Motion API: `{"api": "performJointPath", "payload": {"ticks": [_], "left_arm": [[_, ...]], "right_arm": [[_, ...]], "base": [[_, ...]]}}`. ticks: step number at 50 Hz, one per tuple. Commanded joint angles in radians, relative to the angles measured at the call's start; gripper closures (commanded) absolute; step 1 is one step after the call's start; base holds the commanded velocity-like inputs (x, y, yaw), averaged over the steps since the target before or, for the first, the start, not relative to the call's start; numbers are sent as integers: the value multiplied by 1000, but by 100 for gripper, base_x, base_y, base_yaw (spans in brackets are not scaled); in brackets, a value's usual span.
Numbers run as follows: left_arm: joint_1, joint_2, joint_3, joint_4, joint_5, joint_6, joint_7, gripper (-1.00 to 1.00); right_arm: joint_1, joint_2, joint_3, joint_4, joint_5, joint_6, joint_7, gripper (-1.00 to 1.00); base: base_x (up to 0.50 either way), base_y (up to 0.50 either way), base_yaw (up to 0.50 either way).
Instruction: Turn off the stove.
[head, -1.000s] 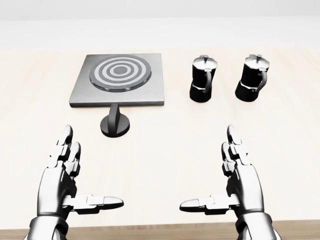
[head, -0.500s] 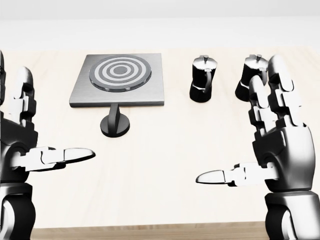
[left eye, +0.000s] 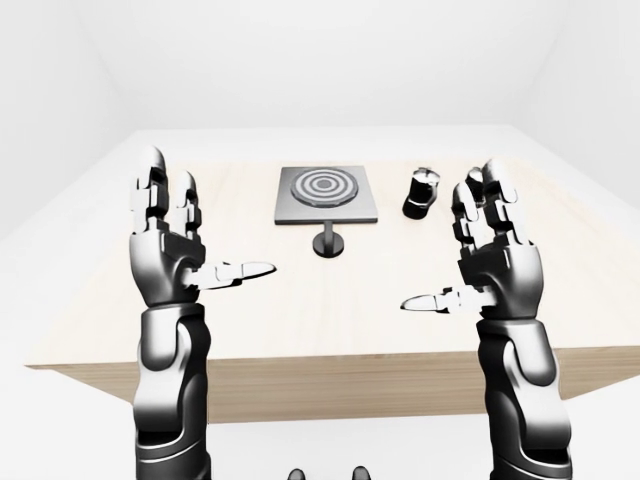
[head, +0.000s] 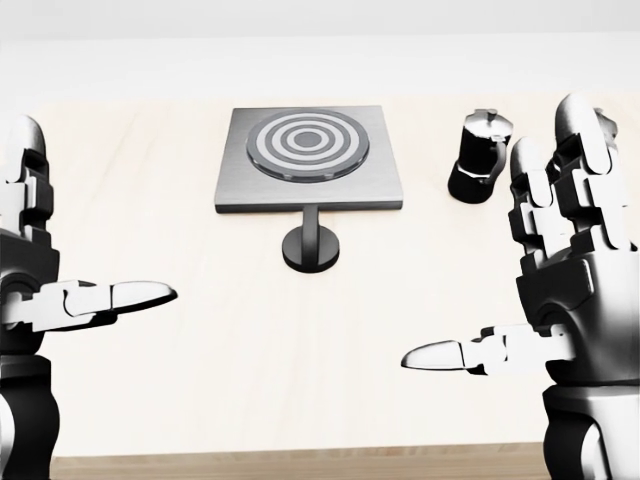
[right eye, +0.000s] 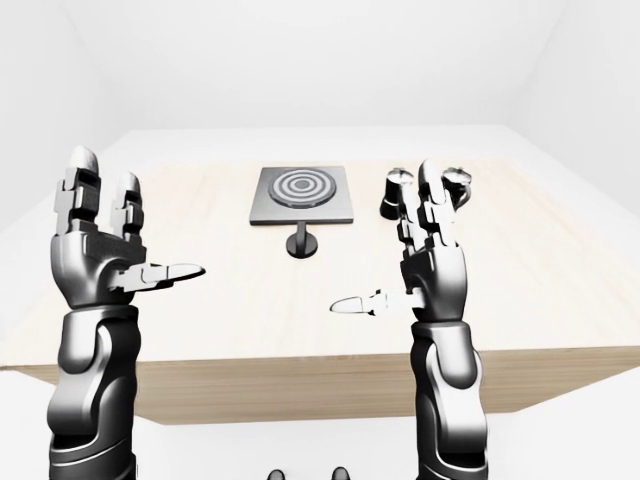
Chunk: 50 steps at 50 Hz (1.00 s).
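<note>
Stove knob (head: 311, 246) untouched: both hands hang raised above the near part of the table (head: 200, 400), well apart from it. The left hand (left eye: 170, 255) stands upright with its fingers (left eye: 155, 190) pointing up and its thumb stretched sideways toward the middle, spread wide and holding nothing. The right hand (left eye: 495, 265) mirrors it, fingers (head: 575, 170) up, thumb reaching toward the left of the head view, likewise spread and empty. Neither hand touches anything.

Between the two hands, farther up the head view, the knob sits on the pale wooden tabletop as a dark round base with an upright handle. It lies just below the lower edge of the stove (head: 309, 160), a flat grey square plate carrying a round burner (head: 308, 145) marked with concentric light and dark rings. The knob's handle reaches up to the plate's edge.

To the right of the stove stands a black moka pot (head: 478, 155) with a silver lid. In the right-eye view a second moka pot (right eye: 455, 180) shows partly behind the right hand's fingertips. White walls surround the table.
</note>
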Motion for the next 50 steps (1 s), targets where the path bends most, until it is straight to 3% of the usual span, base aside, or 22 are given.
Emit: {"api": "performJointPath", "payload": {"ticks": [1,12,14,50], "left_arm": [[-1,5,7,7,-3,0,3,-98],[-8,14,20,4,-12,0,7,-98],[-5,20,38,-9,-30,0,10,-98],[-13,31,46,-3,-41,0,15,-98]], "right_arm": [[2,0,-2,-8,7,0,5,-100],[16,5,-6,-16,7,0,4,-100],[37,9,19,-28,21,0,39,-100],[36,17,31,8,3,0,29,-100]], "base": [[0,50,0],[0,32,0],[50,0,0],[49,0,0]]}}
